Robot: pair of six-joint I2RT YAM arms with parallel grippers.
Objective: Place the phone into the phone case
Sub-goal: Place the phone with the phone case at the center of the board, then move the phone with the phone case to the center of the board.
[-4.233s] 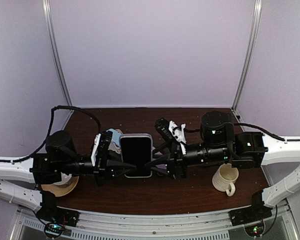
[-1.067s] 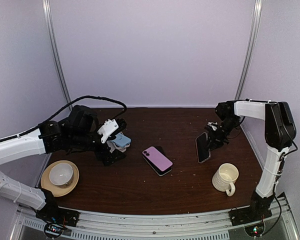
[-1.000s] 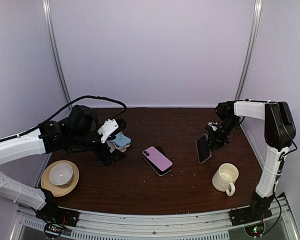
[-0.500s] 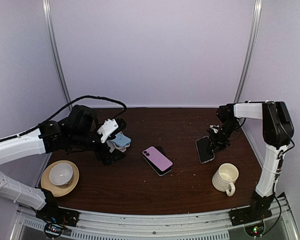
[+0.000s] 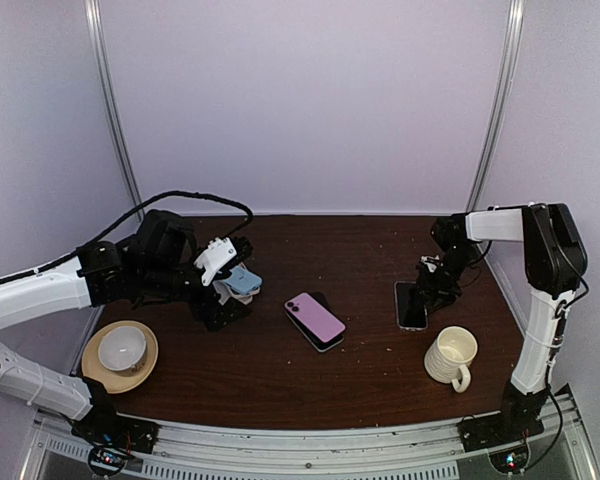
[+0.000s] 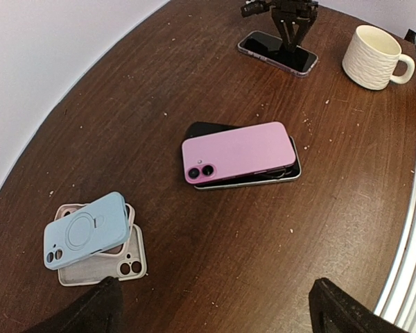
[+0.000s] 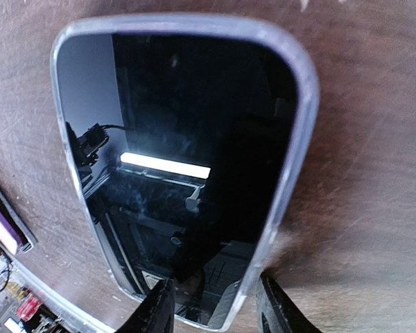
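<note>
Risk: regrasp slip on flat phone (image 5: 411, 305).
My right pincer (image 7: 215, 305) stands parted over the phone, screen-up at the counter's (image 5: 360, 380) right; cases (image 6: 90, 236) lie well apart. Fingers (image 7: 159, 309) may skid off its edge.

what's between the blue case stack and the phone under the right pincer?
The pink phone, camera side up, atop a black item. Left wrist view shows it.

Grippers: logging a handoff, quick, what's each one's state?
Left gripper: jaws open, empty.
Right gripper: jaws open over the black-screened, pale-rimmed phone lying flat, not gripping it.
</note>
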